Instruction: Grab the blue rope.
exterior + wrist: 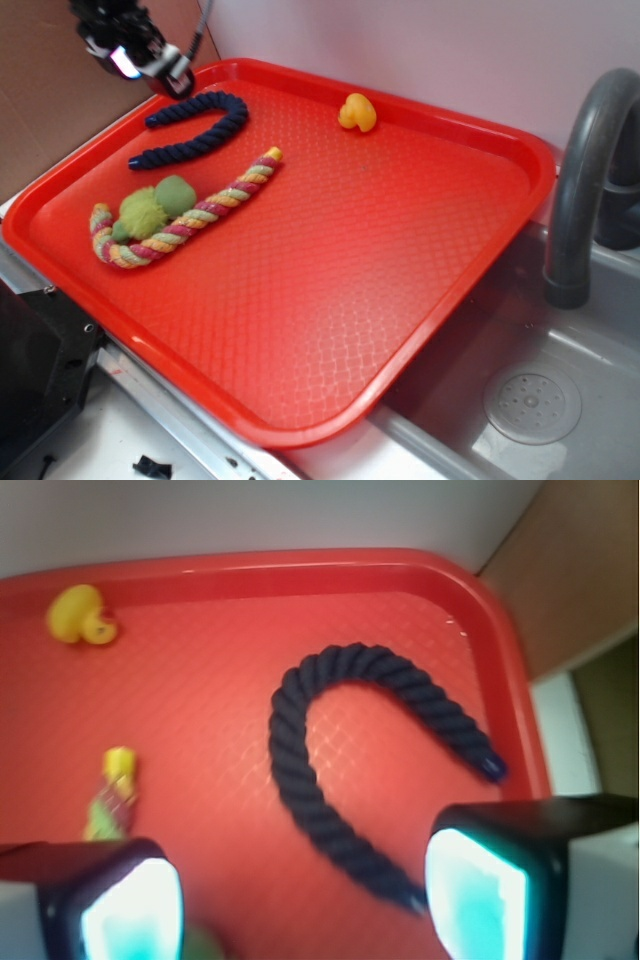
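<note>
Overhead, the gripper [300,900] hangs with its 2 fingers [480,885] spread wide and empty above the far left corner of a red tray [450,300], where the blue rope [200,125] lies bent in a hook. Just beside it sit a multicoloured rope [195,215] and a green plush ball [155,205]; a yellow duck [357,112] rests well apart. A grey faucet [580,170] stands over the sink [560,390] to the right of the tray.

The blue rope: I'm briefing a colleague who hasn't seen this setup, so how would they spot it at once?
Start at the red tray beside the sink. In its far left corner, under the open gripper, lies the blue rope. It is dark navy all over and bent in a hook, unlike the pink, yellow and green rope next to it.
</note>
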Controlling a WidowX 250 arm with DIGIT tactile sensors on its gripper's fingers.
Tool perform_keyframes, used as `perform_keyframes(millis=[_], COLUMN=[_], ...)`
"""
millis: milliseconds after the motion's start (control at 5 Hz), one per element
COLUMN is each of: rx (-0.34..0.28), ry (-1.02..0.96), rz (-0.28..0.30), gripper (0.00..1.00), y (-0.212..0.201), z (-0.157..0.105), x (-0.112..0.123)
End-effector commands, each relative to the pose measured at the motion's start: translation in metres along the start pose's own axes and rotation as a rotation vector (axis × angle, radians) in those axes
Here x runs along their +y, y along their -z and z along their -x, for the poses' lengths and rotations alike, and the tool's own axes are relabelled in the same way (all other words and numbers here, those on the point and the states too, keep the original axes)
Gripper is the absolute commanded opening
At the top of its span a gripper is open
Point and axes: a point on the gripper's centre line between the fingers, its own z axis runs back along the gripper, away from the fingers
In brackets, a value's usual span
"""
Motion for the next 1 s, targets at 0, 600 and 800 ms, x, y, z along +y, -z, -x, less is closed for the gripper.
perform_keyframes(millis=[0, 600, 800], rx=[0.030, 0.142, 0.153], ry=[0.080, 0.153, 0.171], rz=[-0.008, 0.029, 0.036], gripper=[1.00, 1.00, 0.00], y=[0.036, 0.074, 0.077], z=[-0.012, -0.009, -0.008], x=[0.009, 0.002, -0.003])
